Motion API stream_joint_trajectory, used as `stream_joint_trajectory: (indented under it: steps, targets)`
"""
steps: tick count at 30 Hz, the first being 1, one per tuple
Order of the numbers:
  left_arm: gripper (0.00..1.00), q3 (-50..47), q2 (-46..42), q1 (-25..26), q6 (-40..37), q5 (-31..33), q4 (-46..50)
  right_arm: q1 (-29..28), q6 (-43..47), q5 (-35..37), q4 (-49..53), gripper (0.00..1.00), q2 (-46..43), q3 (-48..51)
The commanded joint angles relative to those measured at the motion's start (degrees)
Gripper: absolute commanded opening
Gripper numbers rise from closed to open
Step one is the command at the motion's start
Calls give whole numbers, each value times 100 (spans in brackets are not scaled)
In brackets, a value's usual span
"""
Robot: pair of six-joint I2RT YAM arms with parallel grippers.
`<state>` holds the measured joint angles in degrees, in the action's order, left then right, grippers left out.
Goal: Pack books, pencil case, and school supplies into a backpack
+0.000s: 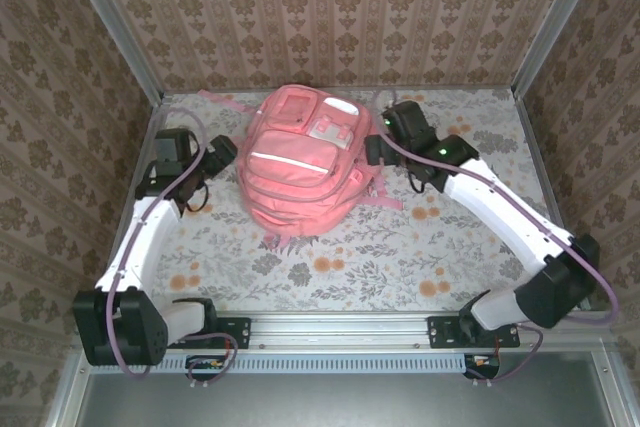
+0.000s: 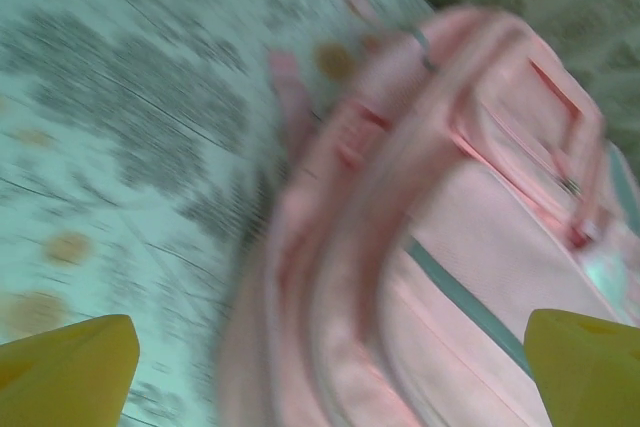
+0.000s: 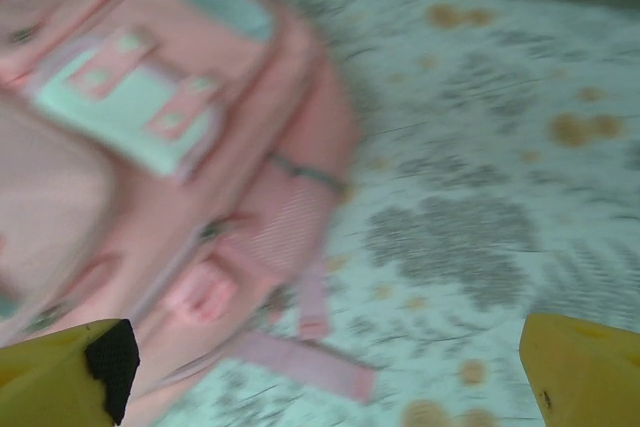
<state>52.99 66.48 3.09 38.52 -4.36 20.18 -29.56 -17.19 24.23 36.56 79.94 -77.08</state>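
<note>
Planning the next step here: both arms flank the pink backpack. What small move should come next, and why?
Probably ease the left gripper back from the backpack's side, and the right one too. It lies front up, seemingly zipped shut, and the right gripper sits opposite; both have jaws open, holding nothing.

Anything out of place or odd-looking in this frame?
Nothing stands out: the backpack lies front-up on the table, undamaged, one strap trailing loosely beside it. The left gripper and right gripper sit open on either side.
</note>
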Motion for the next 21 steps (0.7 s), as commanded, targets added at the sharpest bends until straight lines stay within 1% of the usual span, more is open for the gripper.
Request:
stream_joint_trajectory:
  steps: [1, 2, 3, 5, 8, 10, 11, 14, 18, 21]
  targets:
    - [100, -392, -344, -186, -717, 1815, -171, 391, 248, 1501, -723, 100, -456, 690]
    - [100, -560, -416, -268, -730, 2173, -342, 540, 241, 1700, -1050, 100, -626, 927]
    - [100, -713, -462, -319, -840, 2398, -542, 672, 226, 1829, -1276, 100, -747, 1179]
    - [100, -1089, -525, -353, -1228, 2830, -1117, 996, 234, 1956, -1857, 100, -982, 1748]
    - [100, -1650, -539, -358, -1857, 3163, -2016, 1491, 94, 1935, -2465, 100, -1247, 2493]
    - [100, -1916, -493, -354, -2184, 3170, -2438, 1780, 133, 1861, -2808, 100, -1297, 2916]
    - [100, -2039, -451, -355, -2323, 3161, -2617, 1878, 275, 1785, -3133, 100, -1297, 3174]
    - [100, -2440, -325, -355, -2629, 3019, -3278, 1963, 1033, 1286, -4485, 100, -1218, 4053]
    - [100, -2965, -206, -345, -3013, 2485, -4262, 1963, 1288, 974, -5462, 99, -964, 4629]
    - [100, -3307, -115, -352, -3302, 1954, -5033, 1992, 1507, 424, -6528, 100, -847, 5094]
